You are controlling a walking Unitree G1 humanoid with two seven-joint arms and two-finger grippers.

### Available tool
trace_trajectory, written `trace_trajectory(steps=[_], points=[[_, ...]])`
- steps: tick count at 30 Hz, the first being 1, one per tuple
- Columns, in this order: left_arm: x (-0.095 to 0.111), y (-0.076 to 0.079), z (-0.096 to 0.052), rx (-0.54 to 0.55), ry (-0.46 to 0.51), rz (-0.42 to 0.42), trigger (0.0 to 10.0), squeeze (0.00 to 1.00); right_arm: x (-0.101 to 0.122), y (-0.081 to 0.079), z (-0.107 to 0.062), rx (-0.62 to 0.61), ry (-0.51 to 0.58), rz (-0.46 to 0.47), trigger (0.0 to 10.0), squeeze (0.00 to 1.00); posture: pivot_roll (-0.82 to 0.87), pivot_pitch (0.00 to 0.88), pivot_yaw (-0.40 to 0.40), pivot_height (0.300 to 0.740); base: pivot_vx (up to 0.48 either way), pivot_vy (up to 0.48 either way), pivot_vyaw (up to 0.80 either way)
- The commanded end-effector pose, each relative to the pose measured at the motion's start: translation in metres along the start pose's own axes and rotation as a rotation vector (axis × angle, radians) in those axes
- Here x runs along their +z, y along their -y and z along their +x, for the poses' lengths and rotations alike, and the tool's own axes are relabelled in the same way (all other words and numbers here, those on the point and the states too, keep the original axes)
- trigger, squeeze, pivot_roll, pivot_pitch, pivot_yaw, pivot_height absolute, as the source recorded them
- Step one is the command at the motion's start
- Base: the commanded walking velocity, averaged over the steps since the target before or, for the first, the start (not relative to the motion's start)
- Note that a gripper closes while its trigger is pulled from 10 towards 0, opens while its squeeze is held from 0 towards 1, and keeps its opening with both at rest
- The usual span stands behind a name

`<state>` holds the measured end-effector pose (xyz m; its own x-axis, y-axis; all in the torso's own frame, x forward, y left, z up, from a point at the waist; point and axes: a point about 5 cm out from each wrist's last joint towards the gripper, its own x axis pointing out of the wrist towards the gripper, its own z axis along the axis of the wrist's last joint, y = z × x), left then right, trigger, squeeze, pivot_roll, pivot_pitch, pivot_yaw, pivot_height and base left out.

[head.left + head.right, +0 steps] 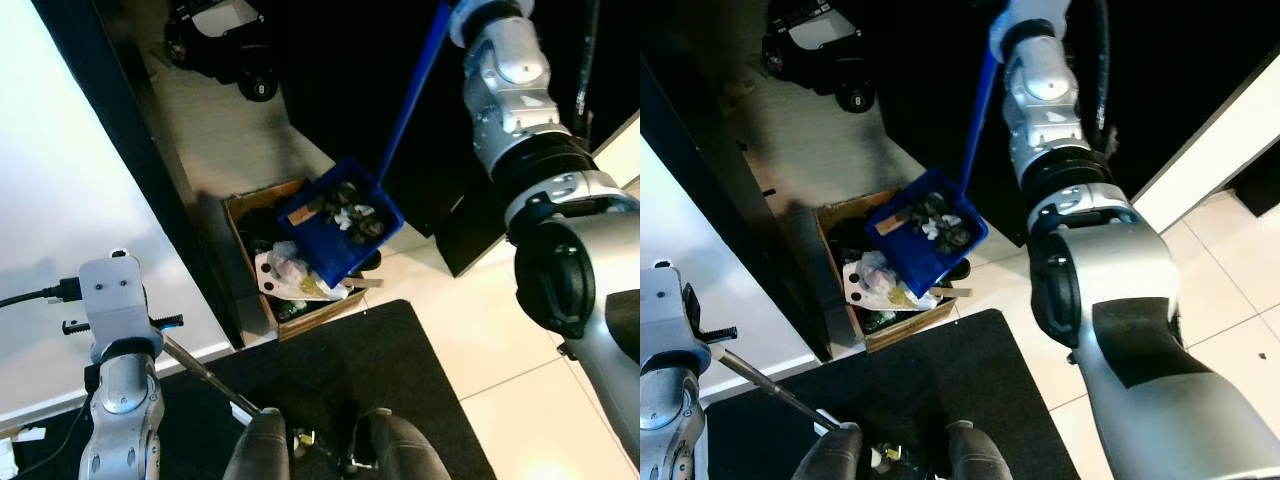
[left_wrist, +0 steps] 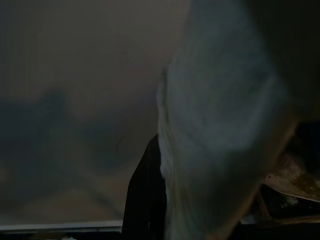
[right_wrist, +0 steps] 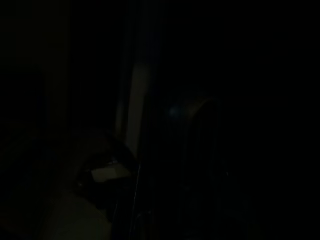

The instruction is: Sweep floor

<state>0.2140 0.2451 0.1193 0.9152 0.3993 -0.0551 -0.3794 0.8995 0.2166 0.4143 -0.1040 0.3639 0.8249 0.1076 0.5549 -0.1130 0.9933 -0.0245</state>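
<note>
While tilted, dustpan (image 1: 343, 222) hangs below right pincer.

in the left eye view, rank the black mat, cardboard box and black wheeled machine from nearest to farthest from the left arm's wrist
1. Black mat: on the floor just beside the left arm, low in the view.
2. Cardboard box: further up, mid-view, under the blue dustpan.
3. Black wheeled machine: farthest, at the top of the view.
</note>
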Motion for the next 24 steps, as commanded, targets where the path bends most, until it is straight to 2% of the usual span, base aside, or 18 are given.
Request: trace_trajectory(steps=[1,4,5,6,9,11,12,14,19,24], points=[[-0.003,0.002,-0.004,-0.001,-0.021,-0.011,10.0,0.00,0.013,0.005,0.004,-0.009,0.060,-0.016,10.0,0.00,0.30,0.138,-0.146,0.740,0.000,0.000,0.00],[-0.003,0.002,-0.005,0.000,-0.020,-0.011,10.0,0.00,0.015,0.000,0.004,0.007,0.076,-0.028,10.0,0.00,0.31,0.138,-0.148,0.740,0.000,0.000,0.00],[-0.003,0.004,-0.007,0.002,-0.022,-0.016,10.0,0.00,0.023,-0.018,0.005,0.077,0.147,-0.077,10.0,0.00,0.32,0.141,-0.159,0.740,0.000,0.000,0.00],[-0.003,0.004,-0.007,0.002,-0.022,-0.016,10.0,0.00,0.023,-0.018,0.005,0.077,0.147,-0.077,10.0,0.00,0.32,0.141,-0.159,0.740,0.000,0.000,0.00],[-0.004,0.008,-0.011,0.000,-0.028,-0.022,10.0,0.00,0.037,-0.052,0.001,0.206,0.285,-0.135,10.0,0.00,0.33,0.145,-0.160,0.740,0.000,0.000,0.00],[-0.004,0.009,-0.011,-0.005,-0.029,-0.020,10.0,0.00,0.038,-0.057,-0.001,0.223,0.309,-0.136,10.0,0.00,0.33,0.145,-0.159,0.740,0.000,0.000,0.00],[-0.004,0.010,-0.012,-0.008,-0.031,-0.020,10.0,0.00,0.040,-0.068,-0.005,0.257,0.351,-0.146,10.0,0.00,0.34,0.146,-0.159,0.740,0.000,0.000,0.00],[-0.004,0.010,-0.012,-0.008,-0.031,-0.020,10.0,0.00,0.040,-0.068,-0.005,0.257,0.351,-0.146,10.0,0.00,0.34,0.146,-0.159,0.740,0.000,0.000,0.00],[-0.005,0.009,-0.016,-0.001,-0.033,-0.021,10.0,0.00,0.038,-0.092,-0.013,0.339,0.386,-0.152,10.0,0.00,0.35,0.150,-0.170,0.740,0.000,0.000,0.00],[-0.005,0.010,-0.018,0.006,-0.037,-0.025,10.0,0.00,0.039,-0.098,-0.015,0.340,0.407,-0.146,10.0,0.00,0.35,0.151,-0.176,0.740,0.000,0.000,0.00]])
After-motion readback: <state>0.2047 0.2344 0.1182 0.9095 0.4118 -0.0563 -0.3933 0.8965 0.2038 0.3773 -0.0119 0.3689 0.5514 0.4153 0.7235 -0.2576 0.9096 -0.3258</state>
